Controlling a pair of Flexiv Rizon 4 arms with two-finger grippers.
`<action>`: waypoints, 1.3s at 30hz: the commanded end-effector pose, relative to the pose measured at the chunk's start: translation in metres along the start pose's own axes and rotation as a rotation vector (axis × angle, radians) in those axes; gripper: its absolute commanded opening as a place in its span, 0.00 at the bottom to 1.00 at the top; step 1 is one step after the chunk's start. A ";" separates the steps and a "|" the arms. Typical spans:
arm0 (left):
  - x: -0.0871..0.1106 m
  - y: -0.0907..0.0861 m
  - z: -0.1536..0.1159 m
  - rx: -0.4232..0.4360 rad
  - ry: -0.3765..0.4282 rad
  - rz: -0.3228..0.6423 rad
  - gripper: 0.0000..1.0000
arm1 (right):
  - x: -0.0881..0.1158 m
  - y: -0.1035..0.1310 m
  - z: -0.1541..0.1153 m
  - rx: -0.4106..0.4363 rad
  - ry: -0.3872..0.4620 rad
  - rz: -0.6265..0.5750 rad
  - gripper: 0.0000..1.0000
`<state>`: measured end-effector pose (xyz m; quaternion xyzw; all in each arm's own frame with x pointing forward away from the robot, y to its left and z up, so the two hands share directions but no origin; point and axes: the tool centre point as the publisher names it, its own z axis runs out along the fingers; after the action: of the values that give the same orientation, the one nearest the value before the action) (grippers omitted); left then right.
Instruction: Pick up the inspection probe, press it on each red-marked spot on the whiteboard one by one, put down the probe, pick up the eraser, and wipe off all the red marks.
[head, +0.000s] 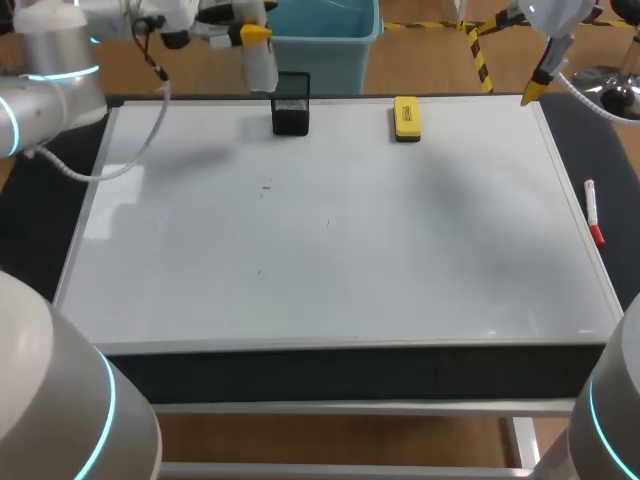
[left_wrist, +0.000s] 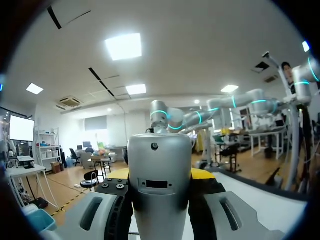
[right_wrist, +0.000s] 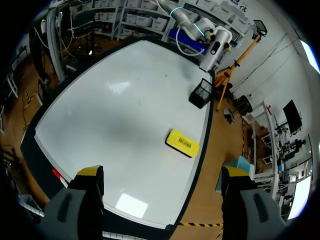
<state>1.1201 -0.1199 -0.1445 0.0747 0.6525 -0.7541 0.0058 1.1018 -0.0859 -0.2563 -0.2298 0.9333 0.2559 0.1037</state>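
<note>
My left gripper (head: 253, 34) is at the whiteboard's (head: 330, 230) back edge, shut on the silver-white inspection probe (head: 262, 68). The probe hangs just above and beside the black mesh holder (head: 290, 104). In the left wrist view the probe (left_wrist: 160, 185) fills the gap between the fingers, with a yellow tip (left_wrist: 202, 173) showing behind it. The yellow eraser (head: 407, 117) lies flat near the back edge, right of the holder. My right gripper (head: 533, 92) hovers open over the back right corner. Its own view shows the eraser (right_wrist: 182, 143) ahead of the gripper (right_wrist: 162, 175). I see no red marks on the board, only tiny dark specks.
A red marker pen (head: 593, 212) lies on the dark strip beside the board's right edge and shows in the right wrist view (right_wrist: 56, 174). The black holder (right_wrist: 201, 93) stands at the board's (right_wrist: 125, 110) back edge, with my left arm's probe (right_wrist: 216, 47) beside it.
</note>
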 end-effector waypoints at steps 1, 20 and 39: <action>-0.022 0.006 0.012 0.009 0.077 -0.004 0.00 | 0.001 0.000 -0.001 0.004 0.002 -0.001 1.00; -0.054 0.041 0.026 -0.002 0.065 -0.050 0.00 | 0.001 0.000 -0.001 0.004 0.002 -0.001 1.00; -0.059 0.075 0.024 -0.019 0.069 -0.083 0.00 | 0.001 0.000 -0.001 0.004 0.002 -0.001 1.00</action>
<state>1.1743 -0.1576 -0.2035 0.0317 0.6668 -0.7445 -0.0075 1.1017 -0.0860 -0.2562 -0.2297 0.9333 0.2558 0.1038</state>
